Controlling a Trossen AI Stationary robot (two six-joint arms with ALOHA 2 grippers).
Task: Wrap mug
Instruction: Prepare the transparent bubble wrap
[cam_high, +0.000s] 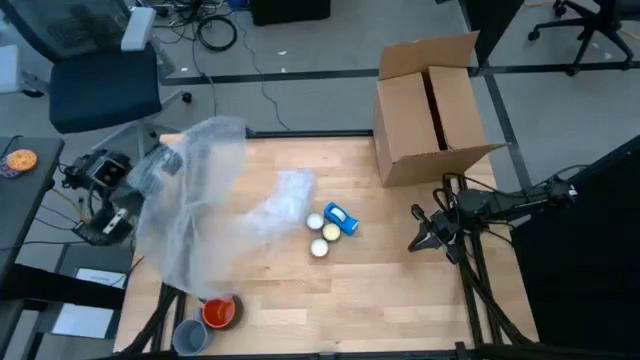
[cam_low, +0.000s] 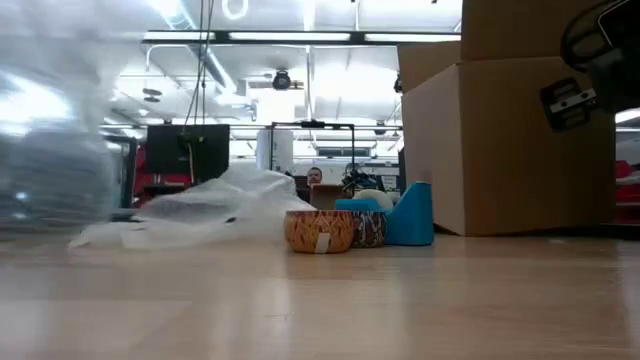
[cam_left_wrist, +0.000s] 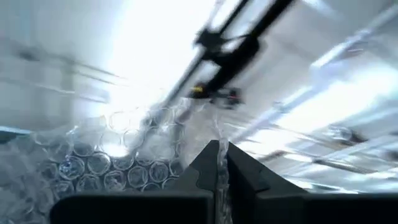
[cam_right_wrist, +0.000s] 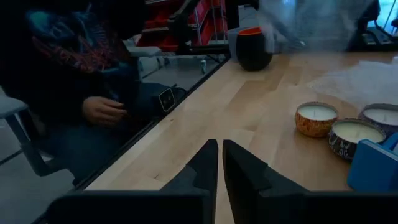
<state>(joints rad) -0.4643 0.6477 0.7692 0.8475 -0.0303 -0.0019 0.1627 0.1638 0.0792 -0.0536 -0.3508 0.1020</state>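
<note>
**Left claw lifts bubble wrap at the surface's edge; right arm waits**

The left claw (cam_left_wrist: 219, 163) is raised at the left edge of the wooden surface (cam_high: 400, 280), its two dark fingers pinched together on a sheet of bubble wrap (cam_high: 205, 205). In the left wrist view a thin fold of the film runs up between the closed fingertips, and the camera points upward toward ceiling lights through the plastic. From above, the left arm (cam_high: 100, 190) is folded near the surface's left side, largely veiled by the wrap, which hangs from the claw and trails rightward across the surface toward its centre.

The right claw (cam_high: 425, 232) hovers over the right part of the surface, just in front of an open cardboard box (cam_high: 430, 110). Its fingers are nearly closed on nothing, with only a narrow slit between them in the right wrist view.

An orange-lined dark mug (cam_high: 220, 312) stands near the front left corner, beside a grey cup (cam_high: 190, 335), both uncovered and close to the lower edge of the wrap. Near the centre lie three candle tins (cam_high: 320, 235) and a blue box (cam_high: 342, 218), close together.

In the right wrist view a seated person (cam_right_wrist: 93, 81) shows beyond the surface's edge, one hand (cam_right_wrist: 102, 111) resting in the lap.
</note>
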